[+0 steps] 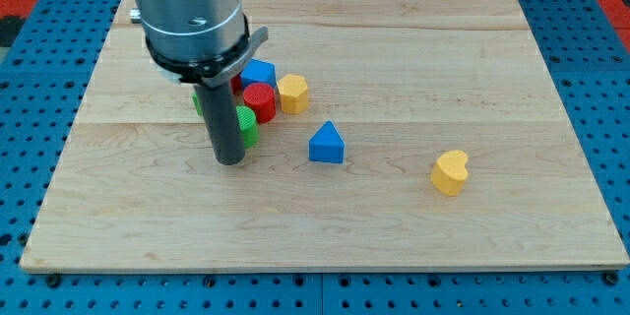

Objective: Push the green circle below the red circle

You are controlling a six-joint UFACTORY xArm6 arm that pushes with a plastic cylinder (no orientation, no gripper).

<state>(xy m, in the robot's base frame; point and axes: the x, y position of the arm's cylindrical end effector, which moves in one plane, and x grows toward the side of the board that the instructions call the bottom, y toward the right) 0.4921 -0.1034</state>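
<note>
Pale wooden board [413,226] lies on a blue pegged surface [30,98]; the arm carries no pincer, only a straight dark rod, so no open or closed state applies; my tip [229,161] rests on the board at the view's left, just left of the green circle block [246,124], seemingly touching it; the red circle block [260,100] sits directly above the green one, touching; a blue block [258,72], shape unclear, lies above that; a yellow block [293,93] sits beside the red; a blue triangle block [327,144] stands apart; a yellow heart block [450,171] lies far right.
</note>
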